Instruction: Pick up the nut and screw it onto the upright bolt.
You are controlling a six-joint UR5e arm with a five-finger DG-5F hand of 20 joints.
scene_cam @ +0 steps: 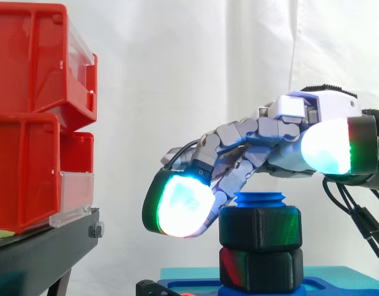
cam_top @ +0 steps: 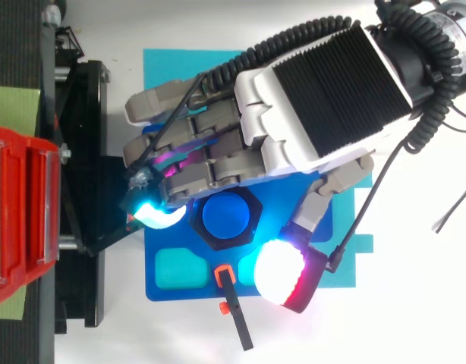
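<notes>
From the side, my hand (scene_cam: 270,132) arches half-open over one blue threaded upright bolt (scene_cam: 260,199), gripping nothing. A glowing fingertip (scene_cam: 180,206) hangs just beside the upper black hexagonal nut (scene_cam: 260,228), stacked on a second black nut (scene_cam: 262,268). From above, my thumb stands apart.

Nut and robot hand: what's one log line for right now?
robot hand: above nut | nut: on upright blue bolt, tip showing | second nut: just below | base: blue
</notes>
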